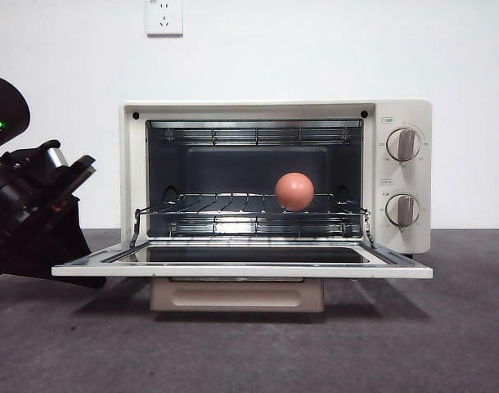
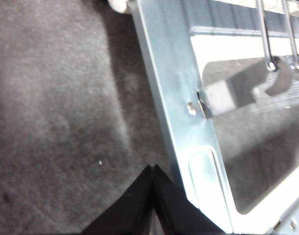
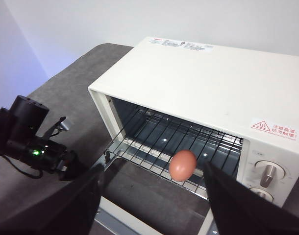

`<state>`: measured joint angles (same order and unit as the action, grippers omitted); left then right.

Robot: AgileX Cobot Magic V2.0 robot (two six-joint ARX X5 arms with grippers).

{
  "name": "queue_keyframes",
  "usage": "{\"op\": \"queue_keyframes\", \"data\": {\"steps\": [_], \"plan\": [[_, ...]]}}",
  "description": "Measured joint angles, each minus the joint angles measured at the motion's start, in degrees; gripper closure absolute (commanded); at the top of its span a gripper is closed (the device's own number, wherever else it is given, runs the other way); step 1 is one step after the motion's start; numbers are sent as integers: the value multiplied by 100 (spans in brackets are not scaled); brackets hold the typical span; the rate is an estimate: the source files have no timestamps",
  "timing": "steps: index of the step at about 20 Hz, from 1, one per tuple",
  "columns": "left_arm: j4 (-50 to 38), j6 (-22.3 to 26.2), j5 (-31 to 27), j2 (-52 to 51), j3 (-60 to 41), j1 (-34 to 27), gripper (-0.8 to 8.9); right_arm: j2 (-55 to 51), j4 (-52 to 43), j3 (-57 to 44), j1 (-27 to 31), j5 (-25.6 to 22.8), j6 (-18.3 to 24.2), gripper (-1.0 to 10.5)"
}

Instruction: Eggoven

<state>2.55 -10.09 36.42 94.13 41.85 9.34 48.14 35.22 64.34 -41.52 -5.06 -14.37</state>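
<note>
- Reddish-brown egg [image 1: 294, 191] resting on the wire rack [image 1: 233, 206] inside the toaster oven [image 1: 401, 110], right of centre in the front view, toward the side with the two knobs [image 1: 403, 144].
- Cream oven body, door [image 1: 241, 264] dropped flat and open toward the camera, dark glass pane facing up.
- Left gripper [image 2: 153, 169] at the bottom centre of its wrist view, black jaws pressed together to a point with nothing between them, just beside the metal frame edge of the open door [image 2: 174, 98] and over the grey tabletop [image 2: 56, 112].
- Same arm [image 1: 33, 209] dark and bulky at the left edge of the front view, next to the door's left end, well apart from the egg.
- Right gripper [image 3: 152, 200] high above the open door in its wrist view, jaws spread wide, dark fingers [image 3: 237, 205] rising at lower left and lower right of the frame.
- Egg [image 3: 183, 165] showing between those two fingers in that frame but farther off, on the rack [image 3: 154, 142], touching neither.
- Left arm [image 3: 34, 142] at the left of the right wrist frame, green light lit.
- White wall socket [image 1: 164, 16] at the top of the front view, above the oven.
</note>
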Motion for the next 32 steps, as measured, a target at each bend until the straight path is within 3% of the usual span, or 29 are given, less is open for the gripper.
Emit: {"op": "queue_keyframes", "data": {"steps": [7, 13, 18, 26, 32], "plan": [[-365, -374, 774, 44, -28, -188, 808, 0, 13, 0, 0, -201, 2, 618], [-1744, -1325, 1401, 37, -28, -291, 808, 0, 151, 0, 0, -225, 2, 618], [-3222, -2256, 1436, -70, 7, -393, 808, 0, 173, 0, 0, -229, 2, 618], [-2830, -2446, 1300, -651, 11, -398, 808, 0, 411, 0, 0, -229, 2, 620], [-1497, -1878, 555, -1740, 11, 13, 808, 0, 1038, 0, 0, -254, 0, 645]]}}
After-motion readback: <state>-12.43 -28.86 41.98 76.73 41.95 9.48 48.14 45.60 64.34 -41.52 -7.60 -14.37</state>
